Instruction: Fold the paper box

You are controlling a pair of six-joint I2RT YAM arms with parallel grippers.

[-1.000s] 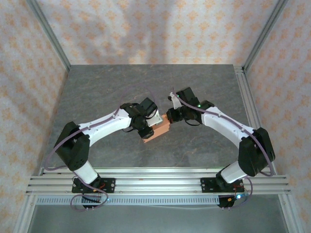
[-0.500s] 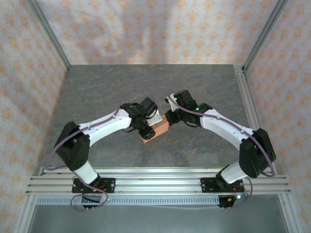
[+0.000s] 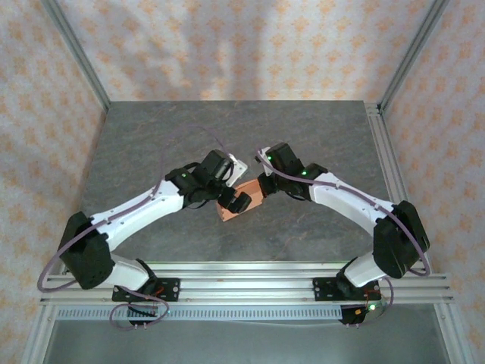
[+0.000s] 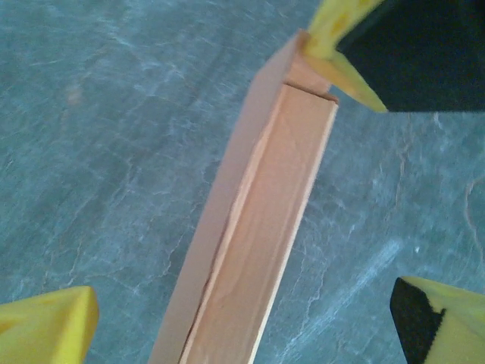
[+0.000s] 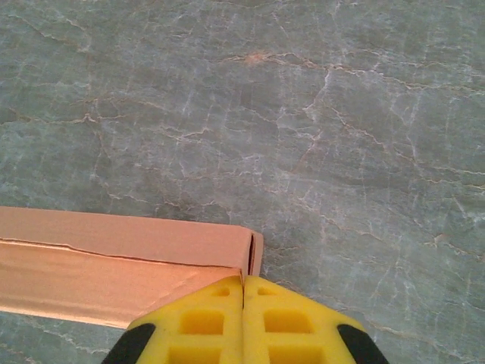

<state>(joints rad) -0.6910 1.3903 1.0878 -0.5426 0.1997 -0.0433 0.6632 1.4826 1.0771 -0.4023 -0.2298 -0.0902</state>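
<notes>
Drawing back from the paper box [image 4: 261, 220], lying between the wide-spread fingers of the left gripper [image 4: 246, 322]. Holding the box end just ahead with the right gripper [image 5: 243, 303], fingers together on the thin cardboard. Next, probably: steadying with the right, folding on with the left.

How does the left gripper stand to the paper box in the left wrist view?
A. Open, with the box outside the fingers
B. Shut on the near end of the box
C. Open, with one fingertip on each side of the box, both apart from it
C: the left gripper is open; its yellow fingertips flank the paper box without touching it.
</notes>
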